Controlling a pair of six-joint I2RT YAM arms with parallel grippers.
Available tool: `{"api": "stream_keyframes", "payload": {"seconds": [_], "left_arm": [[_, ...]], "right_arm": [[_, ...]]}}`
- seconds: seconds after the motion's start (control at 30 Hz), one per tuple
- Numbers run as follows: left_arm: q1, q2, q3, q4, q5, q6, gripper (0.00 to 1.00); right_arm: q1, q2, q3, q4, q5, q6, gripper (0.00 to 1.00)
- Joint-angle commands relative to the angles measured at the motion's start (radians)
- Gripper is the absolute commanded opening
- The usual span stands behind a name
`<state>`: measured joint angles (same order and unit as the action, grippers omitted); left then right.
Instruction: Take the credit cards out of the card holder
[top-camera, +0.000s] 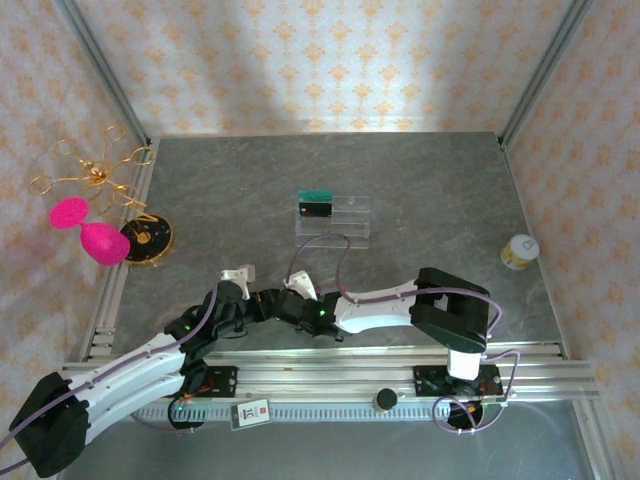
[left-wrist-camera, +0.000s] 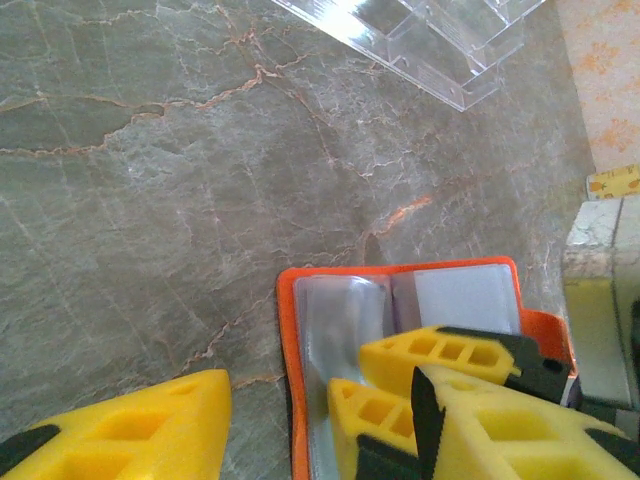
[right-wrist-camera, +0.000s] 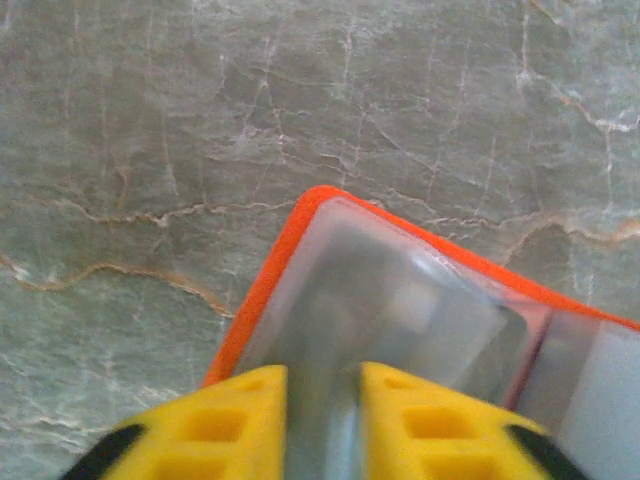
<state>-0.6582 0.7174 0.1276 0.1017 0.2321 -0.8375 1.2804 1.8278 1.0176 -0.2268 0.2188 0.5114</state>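
The orange-red card holder (left-wrist-camera: 286, 330) lies open on the stone table, its greyish clear inner panels (right-wrist-camera: 400, 300) facing up. My right gripper (right-wrist-camera: 322, 390) is partly open, closing over the left panel; its yellow fingers (left-wrist-camera: 445, 355) also show in the left wrist view. My left gripper (left-wrist-camera: 320, 390) stands open, straddling the holder's left edge. In the top view both grippers (top-camera: 272, 302) meet near the front and cover the holder. A teal-green card (top-camera: 315, 195) and a black card (top-camera: 315, 209) stand in the clear acrylic rack (top-camera: 345, 220).
A white and yellow jar (top-camera: 519, 251) stands at the right. At the left edge are pink shapes (top-camera: 85, 230), a gold wire ornament (top-camera: 95, 170) and a black-gold disc (top-camera: 148, 238). An aluminium rail (top-camera: 350, 365) runs along the front.
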Motion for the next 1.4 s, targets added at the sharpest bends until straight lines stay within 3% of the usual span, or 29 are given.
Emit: {"api": "stream_keyframes", "payload": {"seconds": [0.0,0.1,0.4,0.7,1.3,1.37], "left_arm": [[0.009,-0.001,0.002,0.006,-0.002,0.013,0.51],[0.01,0.007,-0.01,0.034,0.016,0.009,0.5],[-0.018,0.118,0.001,0.164,0.09,-0.007,0.27],[-0.084,0.271,0.036,0.276,0.101,-0.009,0.04],[-0.094,0.4,0.09,0.292,0.109,0.013,0.0],[-0.098,0.412,0.102,0.299,0.123,0.017,0.0]], "right_arm": [[0.005,0.036,-0.031,-0.064,-0.008,0.032,0.09],[0.004,0.005,-0.043,-0.028,0.009,0.045,0.0],[0.004,-0.183,-0.187,0.237,-0.021,0.072,0.0],[0.004,-0.235,-0.243,0.297,-0.034,0.098,0.0],[0.004,-0.261,-0.276,0.334,-0.05,0.121,0.0],[0.004,-0.273,-0.275,0.32,-0.039,0.122,0.11]]}}
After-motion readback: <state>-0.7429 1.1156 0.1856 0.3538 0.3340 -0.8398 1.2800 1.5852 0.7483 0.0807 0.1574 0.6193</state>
